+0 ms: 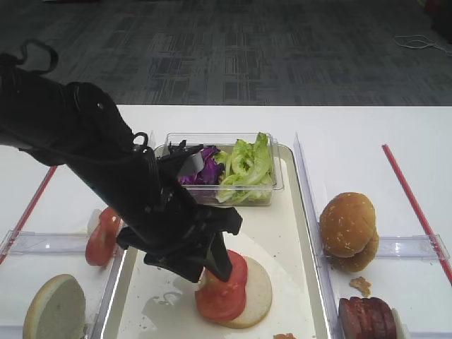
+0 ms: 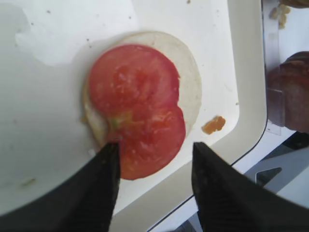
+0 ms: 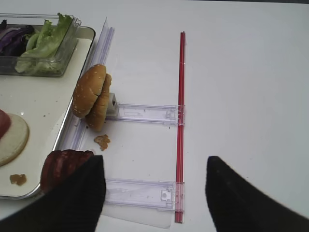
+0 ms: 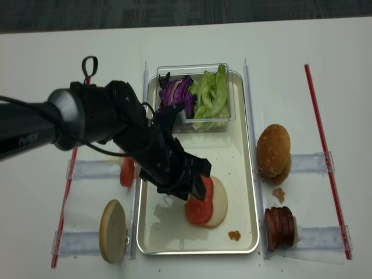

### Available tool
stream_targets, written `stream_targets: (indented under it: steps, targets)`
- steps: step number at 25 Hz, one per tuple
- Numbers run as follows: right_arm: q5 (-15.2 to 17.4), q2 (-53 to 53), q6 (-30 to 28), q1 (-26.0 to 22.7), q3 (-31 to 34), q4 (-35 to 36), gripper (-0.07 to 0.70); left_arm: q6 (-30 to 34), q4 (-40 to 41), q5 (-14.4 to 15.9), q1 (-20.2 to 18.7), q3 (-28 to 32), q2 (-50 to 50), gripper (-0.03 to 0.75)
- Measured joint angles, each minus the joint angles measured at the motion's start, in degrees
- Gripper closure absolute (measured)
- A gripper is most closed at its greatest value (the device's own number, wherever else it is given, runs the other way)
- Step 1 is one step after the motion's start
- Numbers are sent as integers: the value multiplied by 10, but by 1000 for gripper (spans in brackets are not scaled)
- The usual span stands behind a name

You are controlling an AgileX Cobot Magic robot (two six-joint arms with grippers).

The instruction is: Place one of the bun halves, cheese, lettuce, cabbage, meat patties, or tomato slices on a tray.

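The big black left arm point(image 1: 106, 176) hides part of the tray point(image 1: 300, 233) and covers the top of the tomato slices point(image 1: 224, 289) in the middle of the high view. At the lower right, the picture's edge cuts off the meat patties point(image 1: 367, 318). The right gripper point(image 3: 152, 193) shows only two dark fingers at the bottom of its own view.

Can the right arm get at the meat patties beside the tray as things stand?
Probably yes. The right claw hangs open high above the table, away from the meat patties, which stand on edge outside the tray rim with nothing over them. The left claw is busy over the tomato slices.
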Motion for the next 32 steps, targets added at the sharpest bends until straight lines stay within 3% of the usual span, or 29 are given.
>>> stream_targets:
  steps: [12,25,32]
  targets:
    - [0,0,0,0,0,0,164,-83,118,81,0,-104,0,391]
    - [0,0,0,0,0,0,164,-165,281,215,0,-190,0,391]
    - [0,0,0,0,0,0,164,-198,348,229,8,-199,0,391]
